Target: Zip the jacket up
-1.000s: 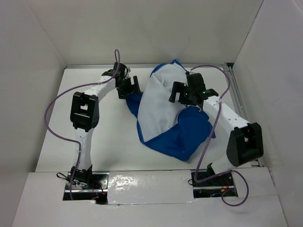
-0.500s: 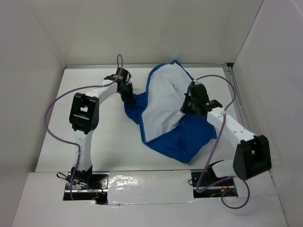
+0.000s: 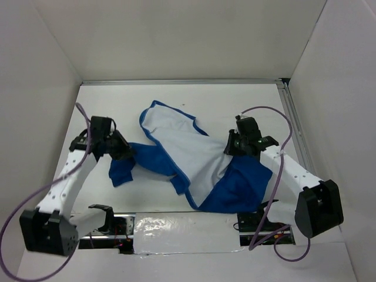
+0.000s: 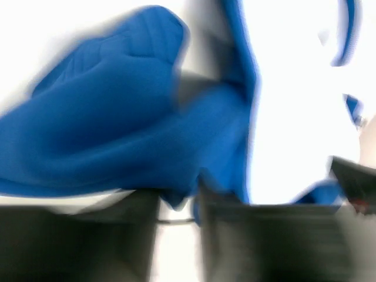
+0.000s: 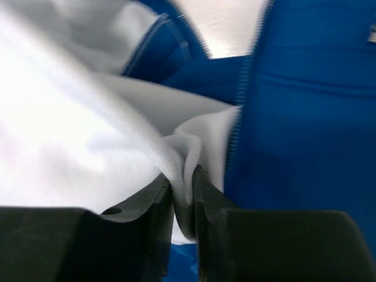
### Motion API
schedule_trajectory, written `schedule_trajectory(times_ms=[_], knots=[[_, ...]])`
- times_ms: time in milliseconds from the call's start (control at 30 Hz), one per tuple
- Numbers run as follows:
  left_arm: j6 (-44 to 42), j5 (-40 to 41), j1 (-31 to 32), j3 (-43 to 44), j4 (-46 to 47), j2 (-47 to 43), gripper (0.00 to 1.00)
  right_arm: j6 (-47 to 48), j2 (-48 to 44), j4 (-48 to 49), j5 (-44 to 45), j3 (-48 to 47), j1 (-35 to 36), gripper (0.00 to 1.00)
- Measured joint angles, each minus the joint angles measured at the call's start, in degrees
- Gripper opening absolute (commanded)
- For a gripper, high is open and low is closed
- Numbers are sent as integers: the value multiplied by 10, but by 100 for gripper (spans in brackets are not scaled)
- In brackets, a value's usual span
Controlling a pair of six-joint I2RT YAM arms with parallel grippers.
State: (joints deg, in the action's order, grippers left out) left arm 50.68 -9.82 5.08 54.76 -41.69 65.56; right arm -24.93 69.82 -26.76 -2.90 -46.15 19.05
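Observation:
The blue jacket (image 3: pixel 238 188) lies spread across the middle of the table with its white lining (image 3: pixel 176 144) facing up. My left gripper (image 3: pixel 121 151) is at its blue left end. In the blurred left wrist view the left gripper (image 4: pixel 176 200) has its fingers apart, and only a tip of blue jacket (image 4: pixel 117 135) dips between them. My right gripper (image 3: pixel 233 147) is at the jacket's right side. The right wrist view shows the right gripper (image 5: pixel 183 176) shut on a fold of white lining (image 5: pixel 88 135), beside the zipper teeth (image 5: pixel 242 76) and blue cloth (image 5: pixel 311 117).
White walls enclose the table (image 3: pixel 235 100) on three sides. A metal rail (image 3: pixel 294 120) runs along the right edge. Purple cables (image 3: pixel 267 109) loop over both arms. The arm bases (image 3: pixel 258 223) stand at the near edge.
Both grippers closed on the jacket and pulled it nearer and leftward, spreading it out. The left arm swung from the back centre to the near left, and its jaws have since parted.

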Motion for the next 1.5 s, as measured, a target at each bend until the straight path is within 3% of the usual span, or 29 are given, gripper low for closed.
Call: schedule_trajectory(times_ms=[33, 67, 200, 233, 367, 500, 567, 600, 700, 900, 1067, 1267, 1500], knots=[[4, -7, 7, -14, -10, -36, 80, 11, 1, 2, -9, 0, 12, 27], [13, -14, 14, -24, -23, -74, 99, 21, 3, 5, -18, 1, 26, 28], [34, -14, 18, -3, -66, -166, 99, 72, 5, 11, -77, 8, 97, 45], [35, -8, 18, 12, -74, -174, 99, 85, 3, 12, -92, 13, 115, 52], [28, 9, 18, 63, -74, -167, 99, 121, 2, 17, -151, 30, 191, 63], [-5, 1, 6, 107, -49, -72, 99, 139, 7, 16, -159, 30, 251, 70], [-26, -8, -6, 139, -28, 7, 99, 134, 9, 12, -146, 28, 263, 81], [-38, -13, -11, 161, -17, 57, 99, 126, 7, 7, -137, 23, 261, 88], [-82, -23, -18, 245, 7, 198, 99, 97, -6, -8, -107, -3, 225, 94], [-193, 12, 18, 483, 34, 447, 99, 14, -17, -31, -13, -103, 92, 95], [-254, 28, 46, 649, 37, 622, 99, -31, 53, -43, 33, -149, 25, 94], [-296, 32, 54, 725, 42, 730, 99, -35, 209, -62, 58, -223, -11, 94], [-311, 43, 35, 725, 64, 739, 99, -29, 282, -71, 66, -262, -11, 94]])
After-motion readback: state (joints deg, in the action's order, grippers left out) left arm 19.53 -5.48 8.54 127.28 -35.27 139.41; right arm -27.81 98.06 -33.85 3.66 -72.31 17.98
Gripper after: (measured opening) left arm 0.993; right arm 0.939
